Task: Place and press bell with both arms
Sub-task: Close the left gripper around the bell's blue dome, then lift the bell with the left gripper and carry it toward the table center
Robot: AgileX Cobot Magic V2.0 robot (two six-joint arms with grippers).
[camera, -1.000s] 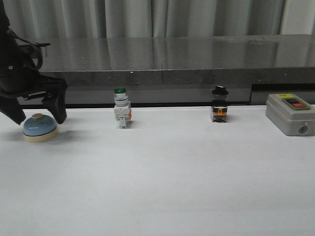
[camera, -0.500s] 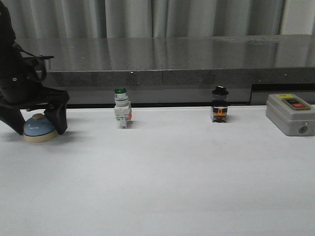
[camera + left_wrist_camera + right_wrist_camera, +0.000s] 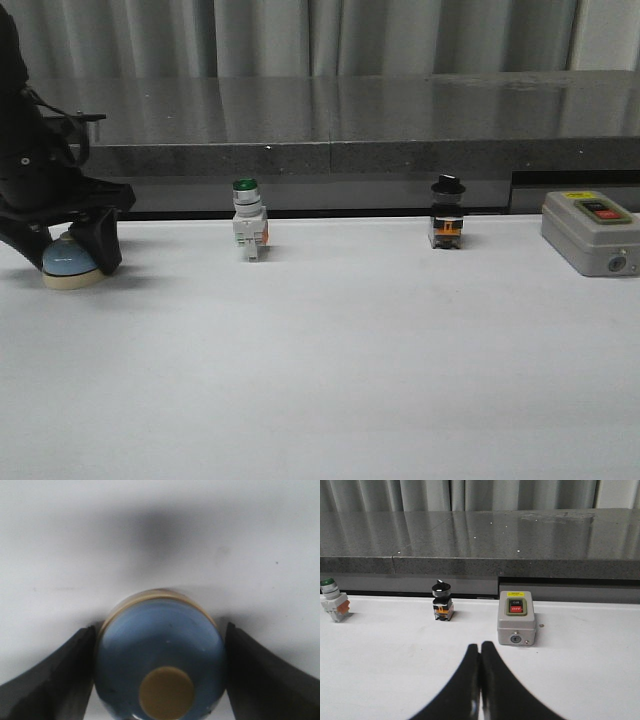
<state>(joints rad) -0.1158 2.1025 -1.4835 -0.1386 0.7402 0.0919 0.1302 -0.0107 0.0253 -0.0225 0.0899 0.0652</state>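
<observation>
The light-blue bell (image 3: pixel 67 262) with its cream base stands on the white table at the far left. My left gripper (image 3: pixel 68 258) is down over it, one dark finger on each side, shut on the dome. In the left wrist view the bell (image 3: pixel 160 645) fills the gap between the fingers (image 3: pixel 60 675), both of which touch its sides, and the cream button shows on top. My right gripper (image 3: pixel 480 646) is shut and empty, well above the table in front of the grey switch box (image 3: pixel 516 617); it is out of the front view.
A green-capped white push-button (image 3: pixel 246 220), a black-knobbed selector switch (image 3: pixel 446 213) and the grey switch box (image 3: pixel 590 232) stand in a row along the back of the table. A dark stone ledge (image 3: pixel 330 125) runs behind them.
My left gripper has come down and closed its fingers round the bell. The bell has shifted slightly to the left.
</observation>
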